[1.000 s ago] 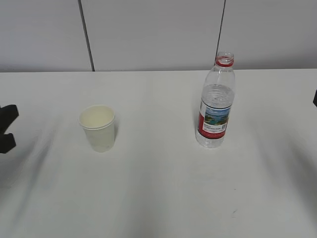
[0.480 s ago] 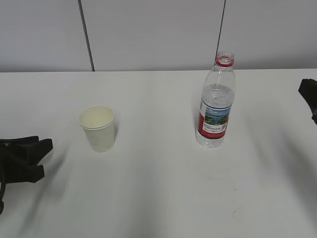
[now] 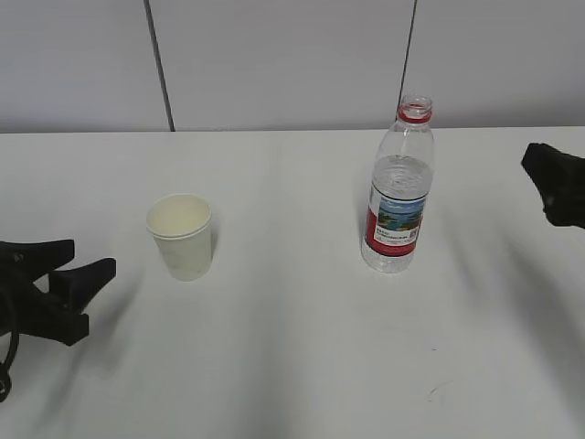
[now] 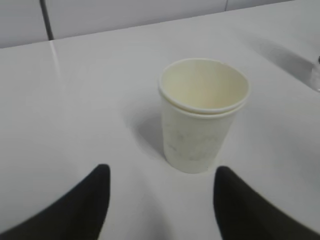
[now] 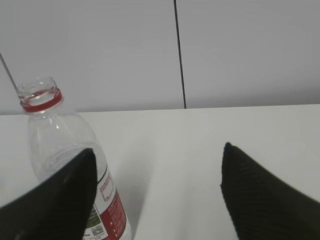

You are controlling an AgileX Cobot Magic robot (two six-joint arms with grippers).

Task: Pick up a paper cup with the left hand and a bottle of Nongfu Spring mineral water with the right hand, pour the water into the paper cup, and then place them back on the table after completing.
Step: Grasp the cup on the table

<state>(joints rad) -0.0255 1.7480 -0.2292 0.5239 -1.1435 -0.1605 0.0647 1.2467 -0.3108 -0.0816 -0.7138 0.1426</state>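
The left hand (image 3: 78,265) is spread wide and empty, just left of the upright paper cup (image 3: 181,236). The right hand (image 5: 157,197) is spread wider and empty, near the uncapped Nongfu Spring bottle (image 3: 398,187) standing on the table (image 3: 292,366).

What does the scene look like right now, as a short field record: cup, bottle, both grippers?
paper cup: upright on the table, empty, untouched
water bottle: upright, cap off, red neck ring, partly full
left gripper: open, left of the cup, apart from it
right gripper: open, fingers not around the bottle
pouring: not started
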